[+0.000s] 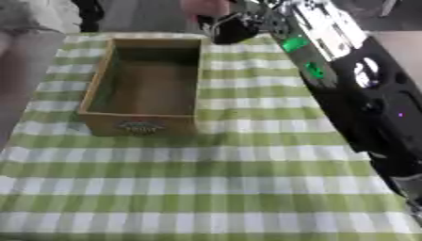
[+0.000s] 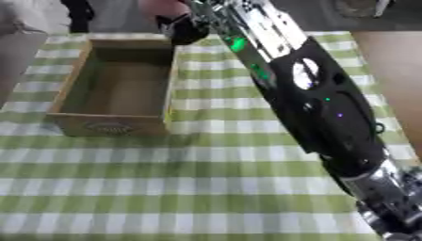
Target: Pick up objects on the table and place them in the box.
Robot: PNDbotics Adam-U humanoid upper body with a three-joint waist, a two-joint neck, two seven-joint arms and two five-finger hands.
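A wooden box [image 1: 99, 84] stands on the green-and-white checked cloth at the upper left, and its inside shows only bare wood. My right arm [image 2: 313, 103] stretches from the lower right up to the top middle. Its right hand [image 1: 228, 29] is a dark blurred shape just beyond the box's far right corner. A pinkish rounded thing [image 1: 206, 6] sits right against the hand at the top edge; I cannot make out what it is or whether the hand holds it. My left hand shows in neither view.
The checked tablecloth [image 1: 206, 188] covers the table down to the near edge. Bare brown surface [image 2: 395, 70] lies beyond the cloth on the right. Dark shapes [image 1: 86, 12] stand behind the far edge.
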